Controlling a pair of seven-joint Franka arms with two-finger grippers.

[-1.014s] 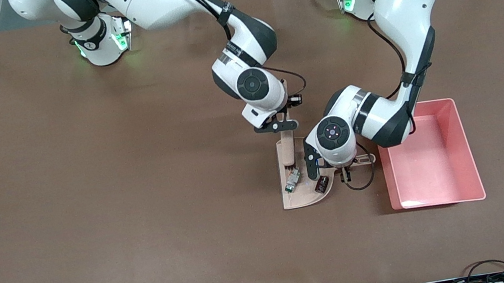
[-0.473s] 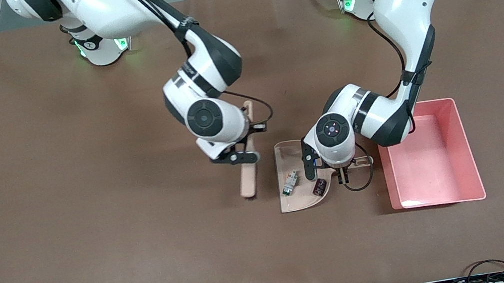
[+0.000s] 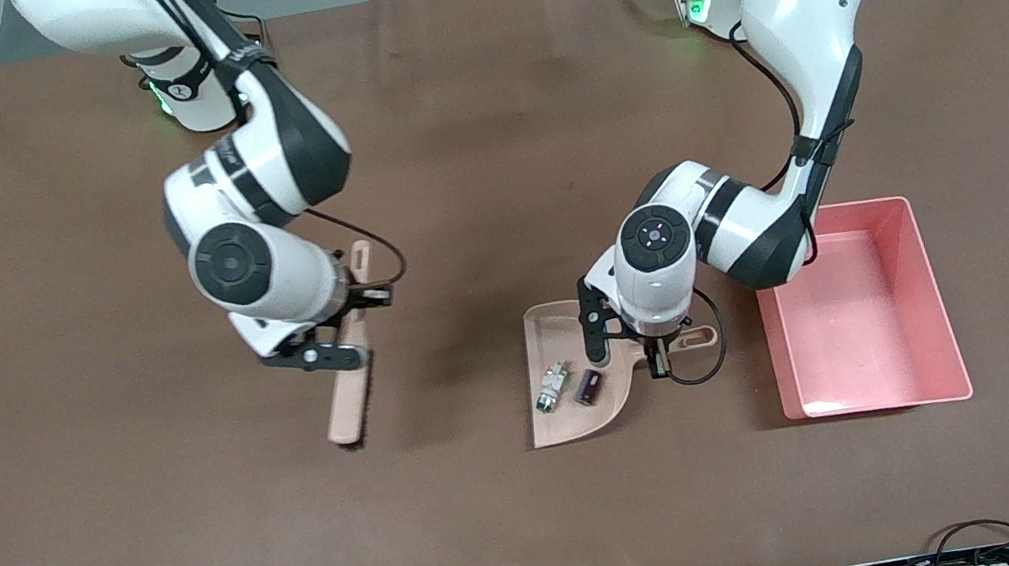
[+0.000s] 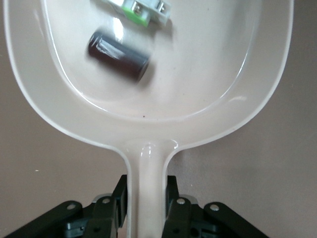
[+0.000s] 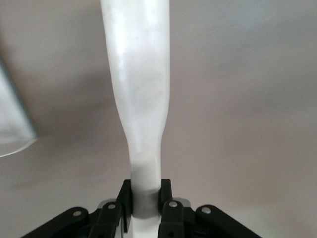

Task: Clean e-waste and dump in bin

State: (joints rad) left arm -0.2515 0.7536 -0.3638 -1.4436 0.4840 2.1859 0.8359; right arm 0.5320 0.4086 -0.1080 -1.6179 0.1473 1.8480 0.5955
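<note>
1. The left gripper (image 4: 144, 208) has its jaws clamped on the handle of the dustpan (image 3: 542, 338), just beside the bin (image 3: 932, 296).
2. The dustpan is lifted off the tabletop (image 3: 101, 549) and holds both bits of e-waste: the white block (image 3: 551, 387) and the dark stubby piece (image 3: 589, 387), which lie side by side without touching.
3. In the left wrist view, the dark piece (image 4: 119, 53) sits at about 11 o'clock from the handle, with the white block (image 4: 143, 10) above it at the picture's edge.
4. The right gripper (image 5: 146, 203) has its jaws clamped on the brush (image 3: 351, 398), held in the air over bare tabletop, well apart from the dustpan, toward the right arm's end.
5. The bin sits on the tabletop at the left arm's end.
</note>
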